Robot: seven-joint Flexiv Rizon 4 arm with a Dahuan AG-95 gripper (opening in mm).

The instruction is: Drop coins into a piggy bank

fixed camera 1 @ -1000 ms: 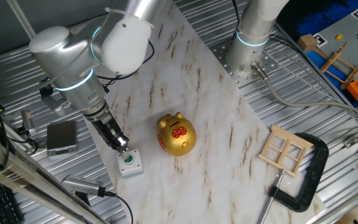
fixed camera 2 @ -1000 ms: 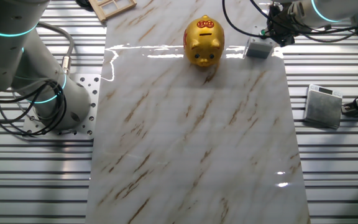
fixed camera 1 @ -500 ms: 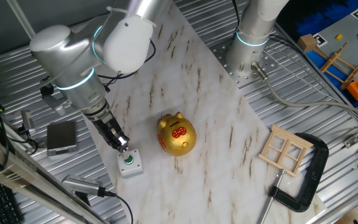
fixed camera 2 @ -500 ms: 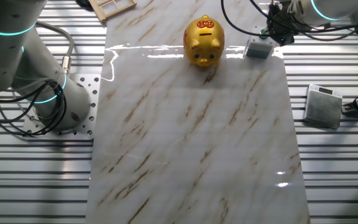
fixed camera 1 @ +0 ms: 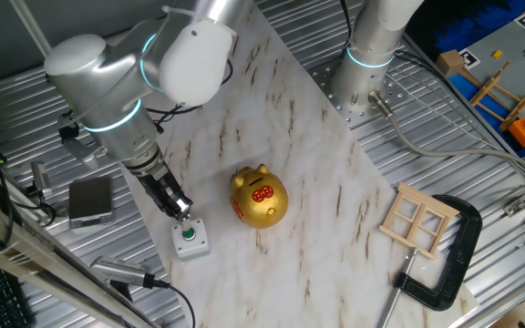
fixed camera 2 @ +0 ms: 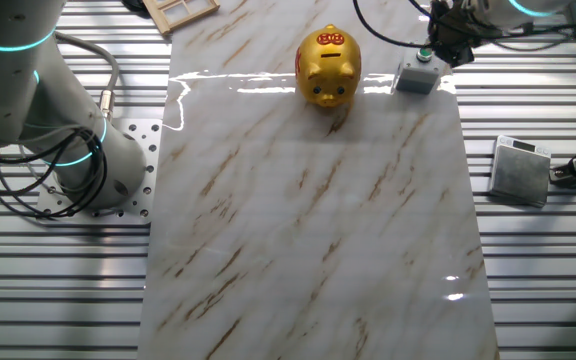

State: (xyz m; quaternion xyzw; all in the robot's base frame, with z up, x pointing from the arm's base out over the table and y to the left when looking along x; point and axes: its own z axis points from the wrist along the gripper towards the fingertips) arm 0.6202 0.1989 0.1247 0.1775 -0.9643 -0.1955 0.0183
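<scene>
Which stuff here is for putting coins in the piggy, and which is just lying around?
For the job:
- piggy bank, gold, on the marble board
- gripper, above the button box; no coin visible in its jaws

Just lying about:
- grey box with green button
- small wooden frame
- black clamp
- grey metal block

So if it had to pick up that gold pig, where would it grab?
Probably from above, pincer fingers closing across the pig's rounded flanks. It stands upright with open marble on both sides, and the snout and ears leave little else to hold.
</scene>
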